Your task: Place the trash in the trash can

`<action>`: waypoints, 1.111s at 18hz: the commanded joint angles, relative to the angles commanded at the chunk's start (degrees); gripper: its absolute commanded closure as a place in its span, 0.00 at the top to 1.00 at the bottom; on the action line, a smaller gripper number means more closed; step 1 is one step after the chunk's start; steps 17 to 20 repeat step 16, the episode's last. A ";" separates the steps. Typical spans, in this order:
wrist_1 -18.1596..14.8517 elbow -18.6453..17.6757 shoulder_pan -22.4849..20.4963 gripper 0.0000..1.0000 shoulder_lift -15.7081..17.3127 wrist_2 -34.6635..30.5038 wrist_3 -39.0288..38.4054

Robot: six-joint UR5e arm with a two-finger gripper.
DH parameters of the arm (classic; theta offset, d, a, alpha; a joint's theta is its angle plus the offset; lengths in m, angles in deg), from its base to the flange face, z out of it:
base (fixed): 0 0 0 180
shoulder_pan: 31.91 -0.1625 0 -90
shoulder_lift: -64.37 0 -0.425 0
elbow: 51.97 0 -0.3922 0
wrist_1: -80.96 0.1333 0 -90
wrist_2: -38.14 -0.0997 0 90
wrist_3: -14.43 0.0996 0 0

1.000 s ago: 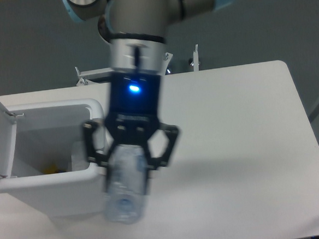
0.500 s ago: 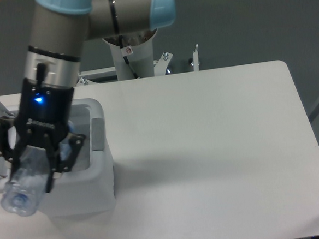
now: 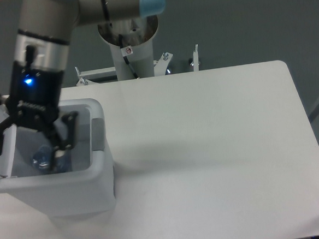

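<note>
Camera view: my gripper (image 3: 28, 144) hangs over the bin (image 3: 71, 188), fingers spread and holding nothing. The bottle (image 3: 42, 158) lies down inside, only its blue-tinted end showing; I cannot tell its long axis or heading, though it seems tipped toward the front. Risk, I judge: lifting off crookedly could catch a finger on the rim.
</note>
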 joint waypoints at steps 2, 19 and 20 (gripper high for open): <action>-0.17 1.49 -7.66 1.00 -0.09 -0.18 0.70; -10.46 1.06 -15.16 1.00 -3.25 -20.38 40.86; -10.46 1.06 -15.16 1.00 -3.25 -20.38 40.86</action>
